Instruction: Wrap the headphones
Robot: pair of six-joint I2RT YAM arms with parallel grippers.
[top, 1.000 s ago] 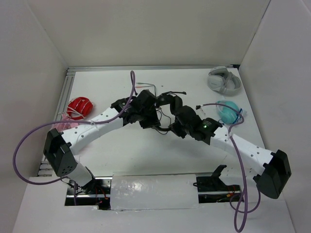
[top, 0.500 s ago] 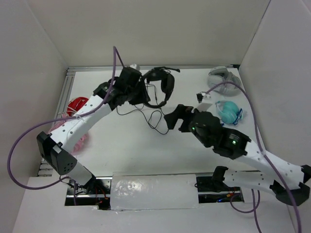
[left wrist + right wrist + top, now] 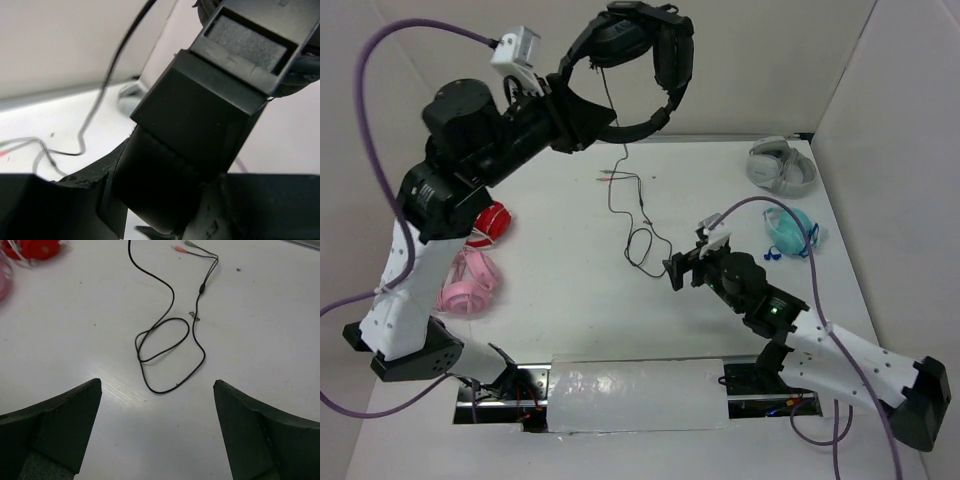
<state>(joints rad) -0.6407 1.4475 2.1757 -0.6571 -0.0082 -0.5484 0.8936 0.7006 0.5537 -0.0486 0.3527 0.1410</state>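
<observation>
High up at the far left, the left claw point(image 3: 578, 118) pinches the thin band of the headphones point(image 3: 632, 55) and holds them in the air. Their long cable point(image 3: 638, 243) hangs down to a loose loop in the middle of the table point(image 3: 550, 300). The right claw point(image 3: 686, 266) is spread wide, low beside that loop, holding nothing. No wrapping looks done yet. Next, the right claw needs to pinch the cable and wind it round.
</observation>
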